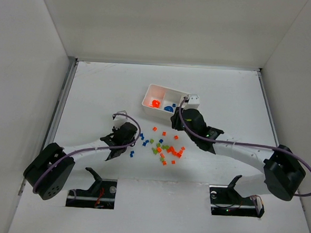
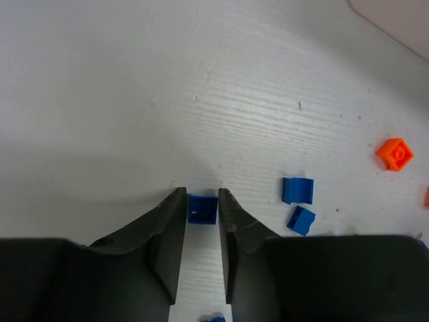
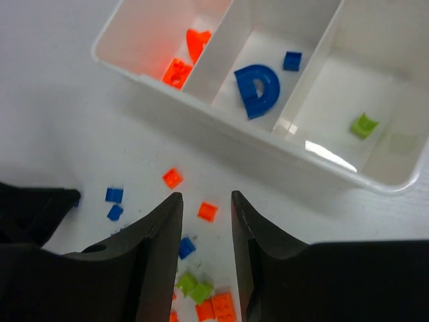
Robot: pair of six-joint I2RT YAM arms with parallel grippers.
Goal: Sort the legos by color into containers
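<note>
My left gripper (image 2: 202,194) is down at the table, jaws closed against both sides of a small blue lego (image 2: 202,209). Two more blue legos (image 2: 297,190) lie just to its right, and an orange one (image 2: 395,153) farther off. In the top view the left gripper (image 1: 137,140) is at the left edge of the scattered legos (image 1: 167,148). My right gripper (image 3: 206,197) hangs open and empty above an orange lego (image 3: 207,211), just short of the white tray (image 3: 201,100). The tray's containers hold orange-red pieces (image 3: 177,72), a blue curved piece (image 3: 258,90) and a green cube (image 3: 364,125).
The tray (image 1: 170,90) stands behind the pile, near the table's middle. Green legos (image 3: 194,288) and orange ones (image 3: 218,308) cluster under the right gripper (image 1: 176,118). White walls close in the table at the left, right and back.
</note>
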